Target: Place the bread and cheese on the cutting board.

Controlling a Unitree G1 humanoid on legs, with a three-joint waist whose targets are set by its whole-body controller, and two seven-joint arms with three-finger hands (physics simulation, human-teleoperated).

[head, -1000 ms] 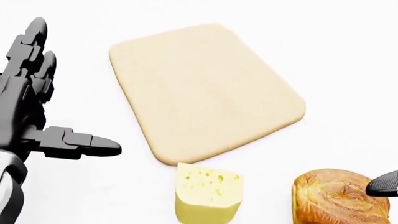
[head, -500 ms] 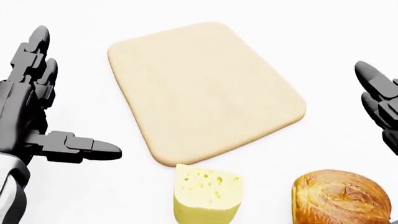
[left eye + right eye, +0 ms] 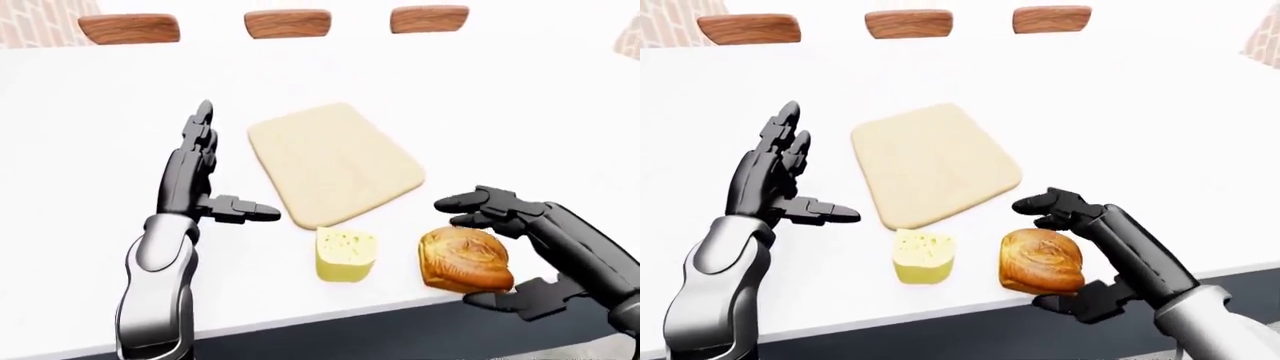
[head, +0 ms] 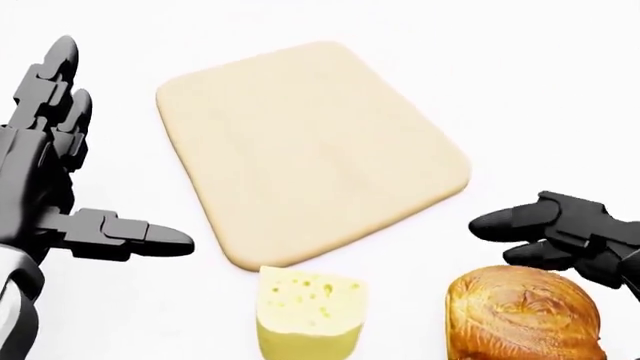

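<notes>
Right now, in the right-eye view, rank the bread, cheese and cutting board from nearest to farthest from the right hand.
1. Bread: between the open fingers of the right hand.
2. Cheese: left of the bread.
3. Cutting board: up and left, bare.

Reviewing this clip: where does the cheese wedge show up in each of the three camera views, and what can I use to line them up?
Left-eye view: cheese sits lower centre, just below the cutting board's near corner.
Head view: cheese at the bottom edge, centre-left, partly cut off by the frame.
Right-eye view: cheese lower centre-left, left of the bread.
Shared landmark: the cutting board, directly above the cheese in all three.
</notes>
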